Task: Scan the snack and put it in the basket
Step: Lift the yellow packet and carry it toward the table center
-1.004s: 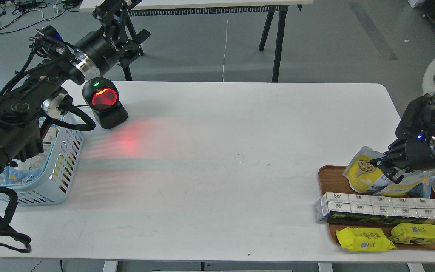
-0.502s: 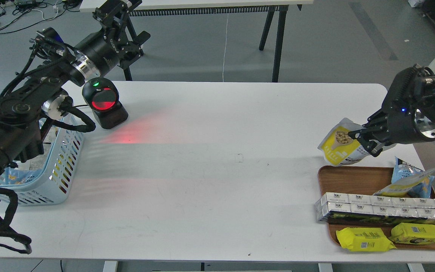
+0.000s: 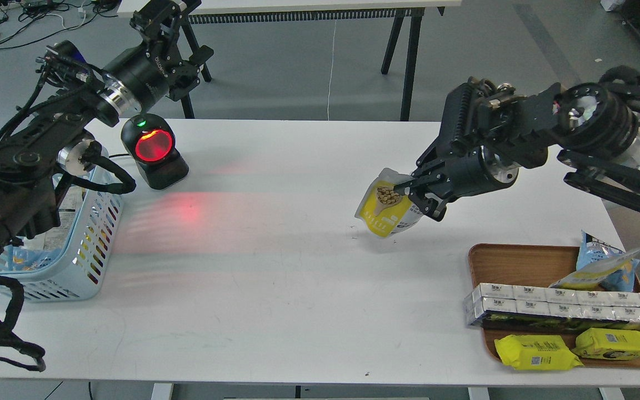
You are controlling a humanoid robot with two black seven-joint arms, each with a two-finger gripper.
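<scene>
R arm stretched over table (image 3: 298,278), right gripper (image 3: 415,195) pinching snack (image 3: 386,208) (tilted).

The middle of the white table (image 3: 298,289) lies bare from the wooden tray (image 3: 506,261) at the right to the blue basket (image 3: 84,250) at the left edge — nothing stands on that stretch. At its far-left corner the black scanner (image 3: 154,151) stands just beside the basket's far end, throwing red light across the tabletop before it. The left arm's thick links hang over the basket's far and left parts, covering much of its opening, while the right gripper (image 3: 409,195) holds the snack (image 3: 388,210) above the open middle — the tray itself is crowded with packets and a row of cartons.
</scene>
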